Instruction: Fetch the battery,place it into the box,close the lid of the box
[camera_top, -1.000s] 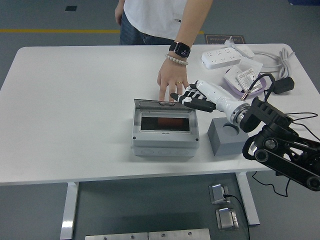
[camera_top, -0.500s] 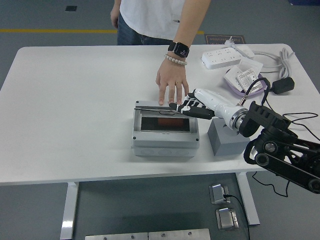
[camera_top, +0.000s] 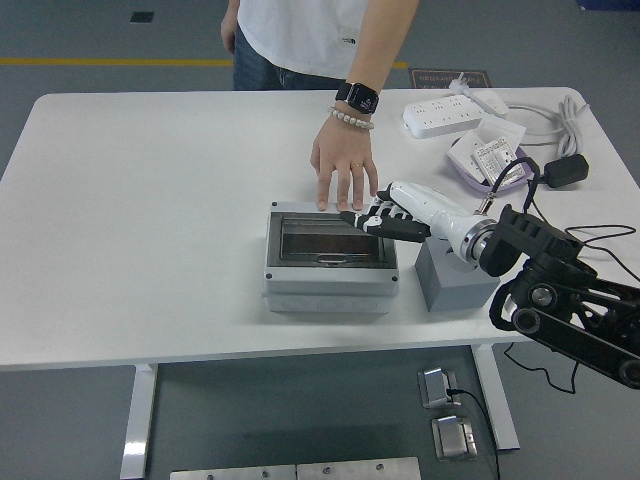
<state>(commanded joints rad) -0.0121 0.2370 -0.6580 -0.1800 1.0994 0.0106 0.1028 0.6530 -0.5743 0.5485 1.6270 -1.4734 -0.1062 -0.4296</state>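
1. The table (camera_top: 150, 220) is white and carries everything; a person stands at its far side.
2. The box (camera_top: 330, 258) sits near the middle. Its smoky see-through lid (camera_top: 328, 242) now lies flat across the top, whereas a second ago it stood tilted up at the back with the opening showing. So I judge the closing step done or nearly so, perhaps needing a last press.
3. The battery cannot be made out now; a second ago a reddish block lay inside the box, and the lid now covers that spot.
4. The right robot hand (camera_top: 385, 218) has dropped with the lid, its fingers stretched out flat on the far right corner and gripping nothing.
5. The person's hand (camera_top: 343, 165) has stayed just behind the box, fingertips on its far rim.
6. The grey block (camera_top: 455, 280) beside the box stands bare.
7. A small packet (camera_top: 494, 157) at far right bears print too small to read; no brand is legible.
8. The left arm does not show.
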